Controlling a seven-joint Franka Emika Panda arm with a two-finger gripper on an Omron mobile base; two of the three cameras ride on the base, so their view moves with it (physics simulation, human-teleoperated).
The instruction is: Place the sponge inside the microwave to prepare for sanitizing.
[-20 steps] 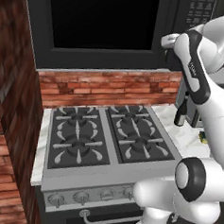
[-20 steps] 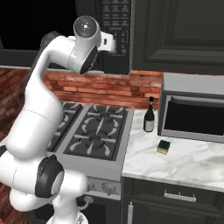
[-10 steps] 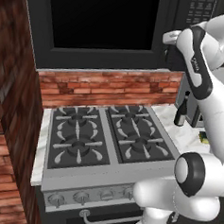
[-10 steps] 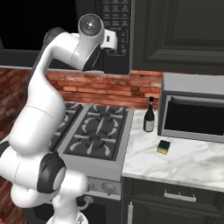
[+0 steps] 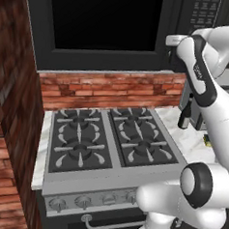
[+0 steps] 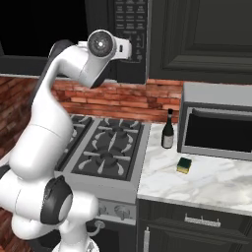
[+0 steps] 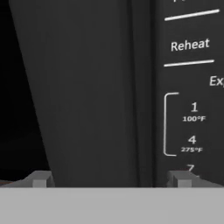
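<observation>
The end effector [image 7: 111,179], fingers spread and empty, faces the microwave [image 5: 108,29] door beside its button panel, while the sponge [image 6: 184,165] lies far below on the desk [image 6: 216,184], before the silver-grey oven [image 6: 219,125].

The white arm [image 5: 201,79] reaches up to the closed microwave [image 5: 108,29] above the stove [image 5: 104,145].

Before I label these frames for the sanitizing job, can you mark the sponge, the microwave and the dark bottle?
sponge [image 6: 184,165], right base view, on its green top.
microwave [image 5: 106,19], left base view, on the dark door window.
dark bottle [image 6: 168,134], right base view, on its body.
</observation>
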